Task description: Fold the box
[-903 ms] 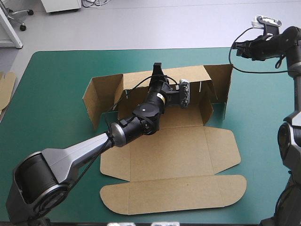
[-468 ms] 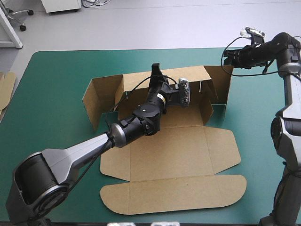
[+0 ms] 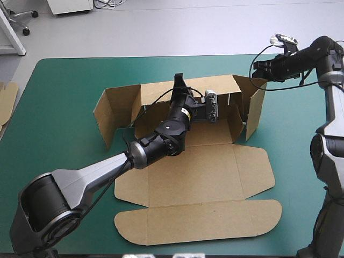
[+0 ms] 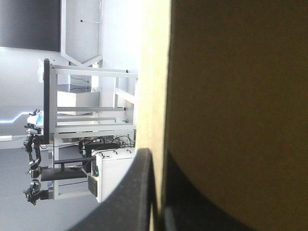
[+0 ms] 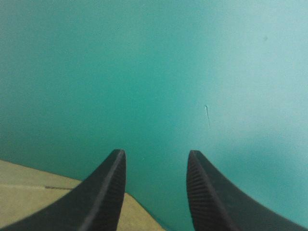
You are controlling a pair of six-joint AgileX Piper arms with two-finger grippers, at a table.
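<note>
The brown box (image 3: pixel 199 177) lies mid-table with its lid (image 3: pixel 199 220) flat toward the near edge. Its back wall (image 3: pixel 156 92) stands upright, and side flaps rise at the left (image 3: pixel 110 115) and right (image 3: pixel 256 105). My left gripper (image 3: pixel 179 80) pinches the back wall's top edge. In the left wrist view it (image 4: pixel 159 197) is all but shut, with the board (image 4: pixel 240 96) between its fingers. My right gripper (image 3: pixel 257 69) hovers at the right flap's top corner. It (image 5: pixel 156 161) is open over the teal-green cover (image 5: pixel 154 72), with a corner of board (image 5: pixel 29 197) beside one finger.
More brown board (image 3: pixel 6 99) pokes in at the table's left edge. Bare teal-green cover (image 3: pixel 59 107) stretches to the left of the box and along the far edge behind it. The left arm lies across the box floor.
My right gripper has moved left, from beyond the box to the right flap's top corner. That flap has swung slightly inward. The left gripper has stayed on the back wall.
</note>
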